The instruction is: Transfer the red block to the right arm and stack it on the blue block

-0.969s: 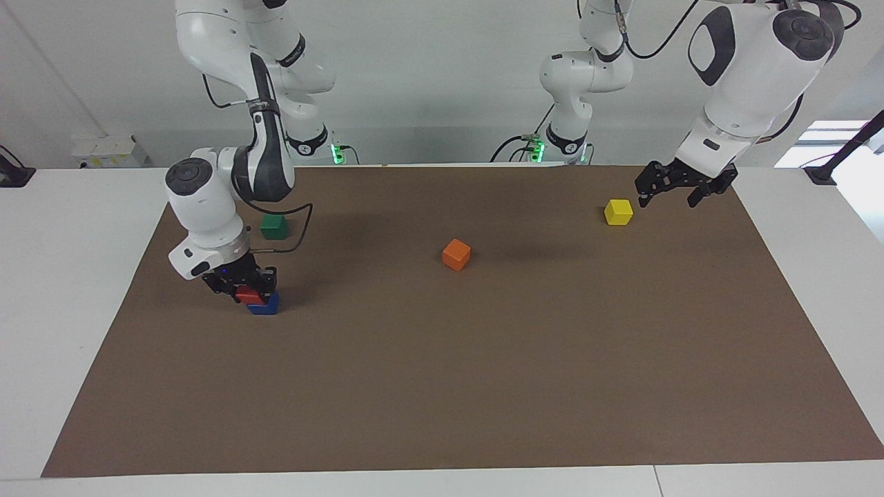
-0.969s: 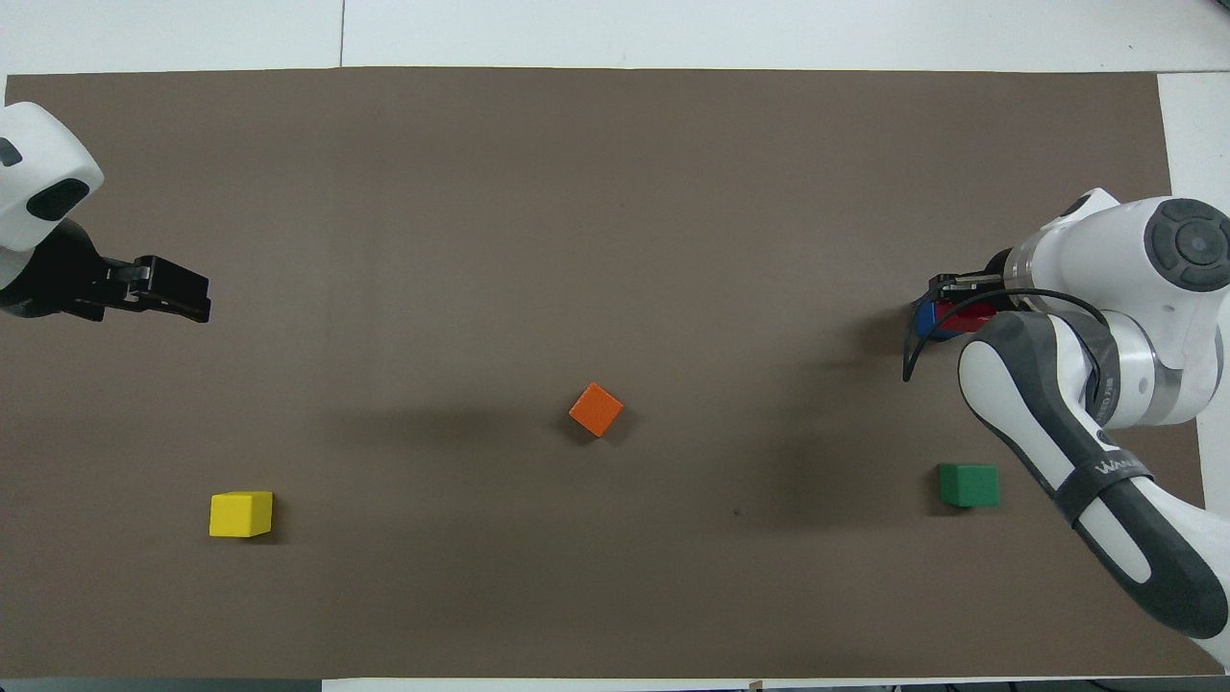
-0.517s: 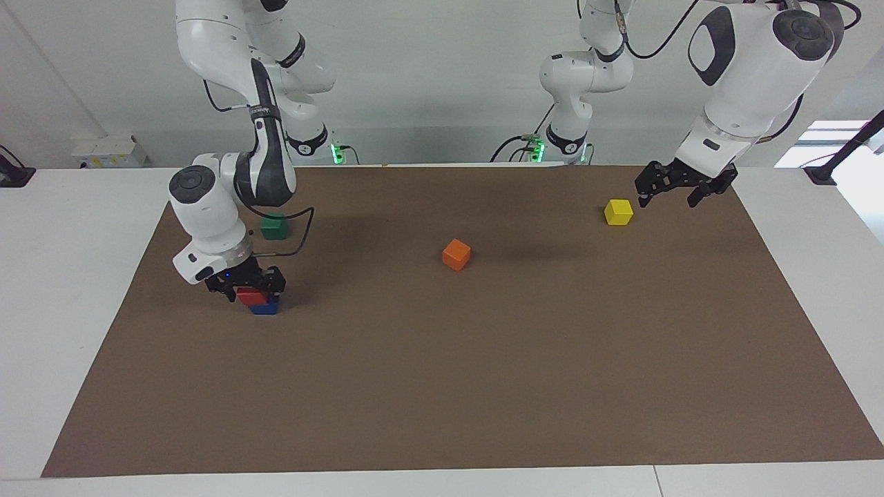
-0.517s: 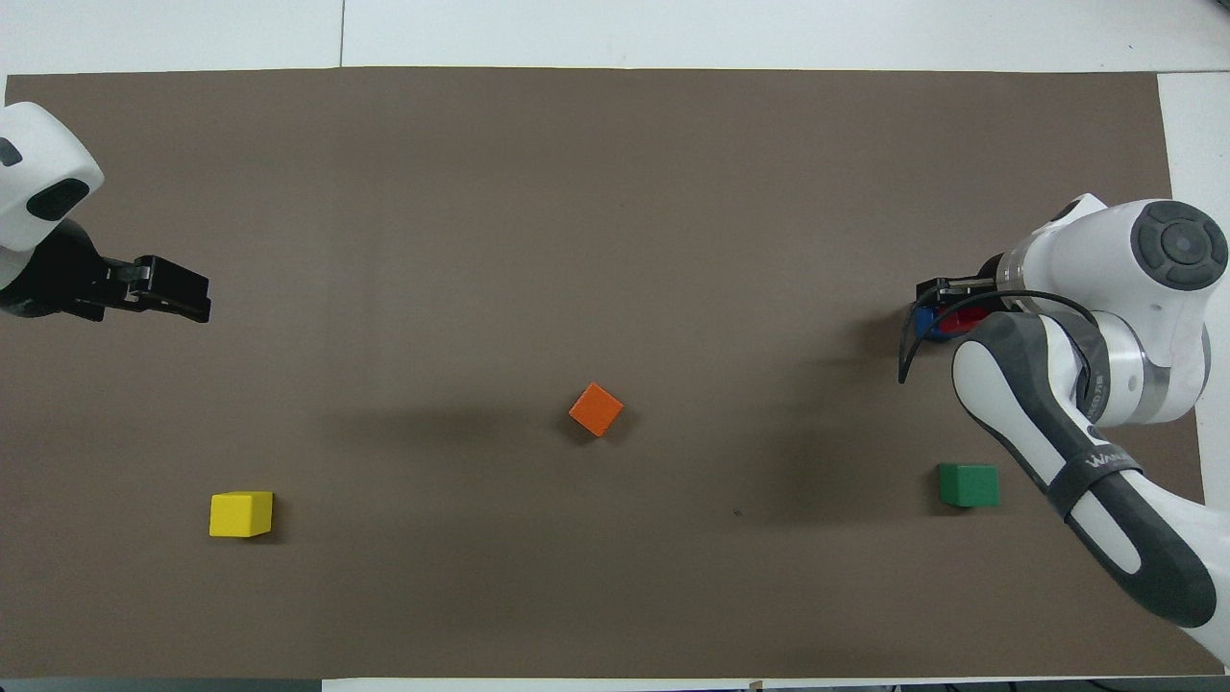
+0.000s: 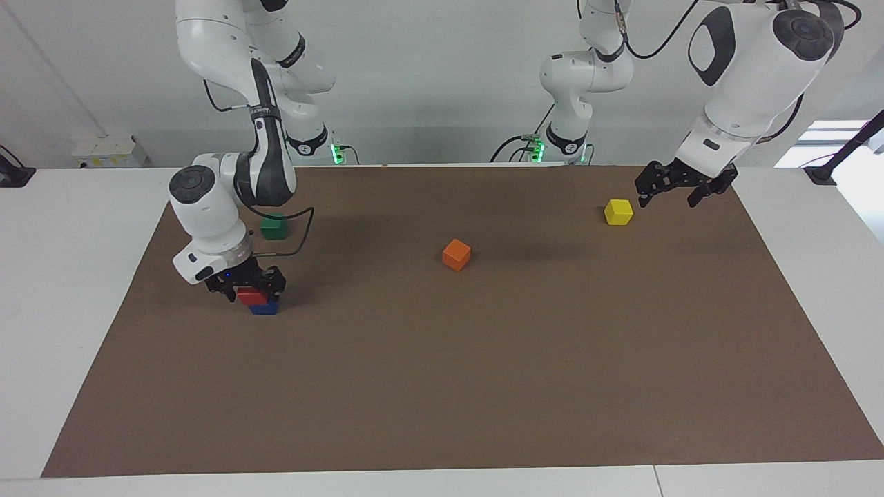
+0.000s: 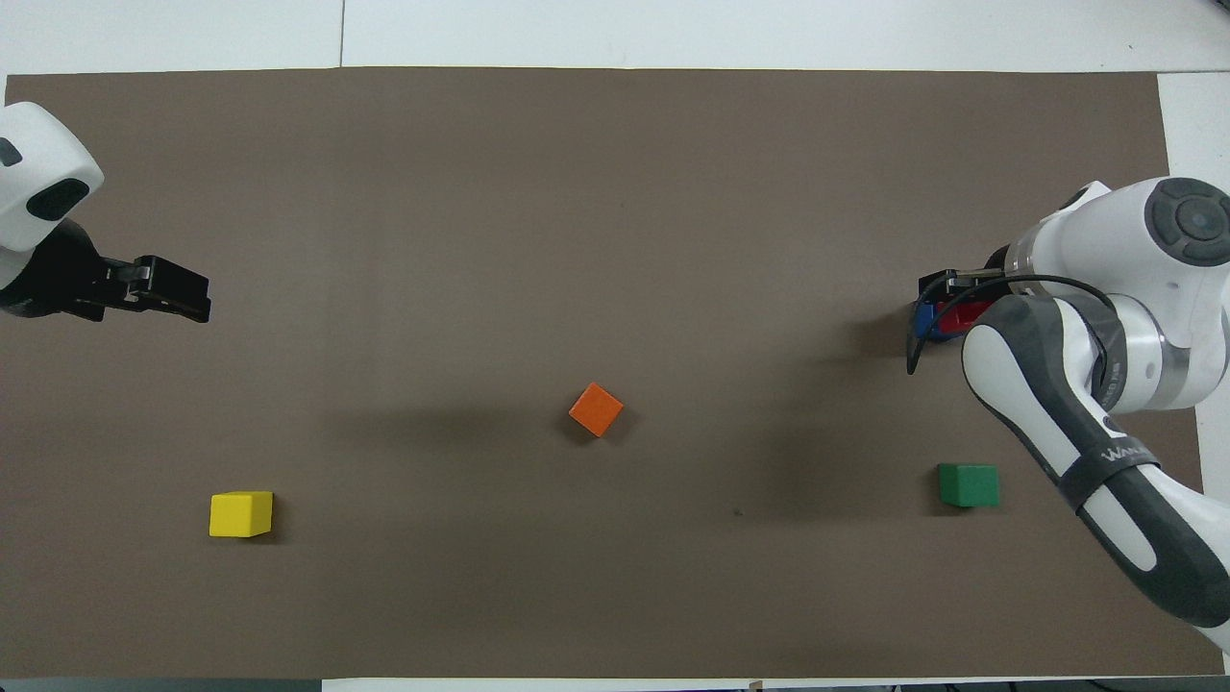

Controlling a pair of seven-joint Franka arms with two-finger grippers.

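With the small red cube (image 5: 251,295) resting on the small blue cube (image 5: 264,308), the right pincer (image 5: 246,284) stands wide around it, leaving only withdrawal, while the left pincer (image 5: 679,187) waits wide.

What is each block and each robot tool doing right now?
Small red cube: stacked on the blue one.
Small blue cube: on the brown mat, under the red one.
Green cube: lying alone.
Orange cube: lying alone.
Yellow cube: lying alone.
Right tool: open around the red cube.
Left tool: open, empty, waiting.
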